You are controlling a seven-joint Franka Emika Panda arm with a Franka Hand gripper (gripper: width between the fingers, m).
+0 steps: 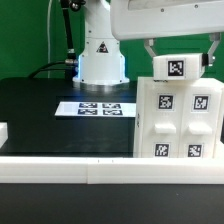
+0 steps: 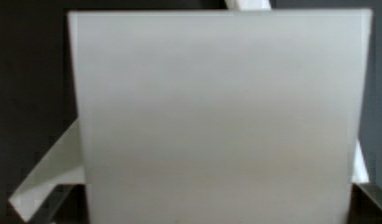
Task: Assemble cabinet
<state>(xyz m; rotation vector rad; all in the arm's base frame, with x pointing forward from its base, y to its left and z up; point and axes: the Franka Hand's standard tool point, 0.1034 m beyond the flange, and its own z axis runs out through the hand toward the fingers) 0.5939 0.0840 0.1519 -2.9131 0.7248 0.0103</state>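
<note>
A: Where is the cabinet?
B: Upright on the counter at the exterior view's right; its base is hidden behind the bar; 1 tagged block sits on top.
A: The pincer?
B: Above, its 2 fingers straddling the block's edges; clenched on it; a white panel fills the wrist view.
A: Open room?
B: Bare counter around the marker board; 1 small part at the left edge.
</note>
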